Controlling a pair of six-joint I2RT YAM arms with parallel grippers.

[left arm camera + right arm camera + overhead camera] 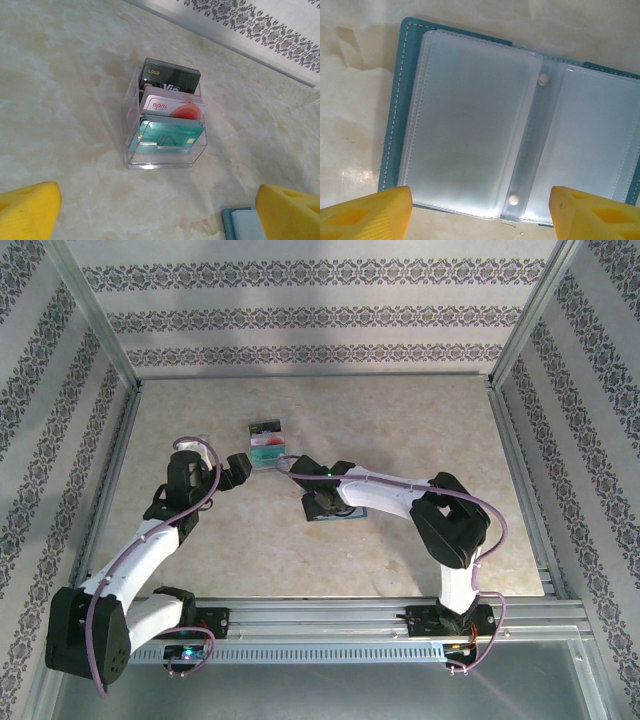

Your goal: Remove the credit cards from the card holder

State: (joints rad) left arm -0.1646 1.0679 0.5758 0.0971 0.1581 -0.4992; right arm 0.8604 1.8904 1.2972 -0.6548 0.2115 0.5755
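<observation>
Teal stitched cover and frosted plastic sleeves: the card holder (470, 130) lies open flat on the surface (420, 430), centre of the top view, with both visible pockets apparently empty. It looks light, limp and slick, so a pinch at the cover's stitched edge would likely serve better than the sleeves. Right claw (480, 215) hangs directly above it, jaws apart and holding nothing, its arm folded low with the elbow at right. Farther on, left claw (159, 212) is spread wide and empty, wrist pitched down, its arm reaching up the left of the frame. Beyond it, upper centre, the credit cards (172, 107) (teal in front, red-and-white, dark grey behind) stand on edge in a clear box (129, 115). Thin, stiff, smooth and light, they are probably best taken by their exposed upper edges, one at a time.
</observation>
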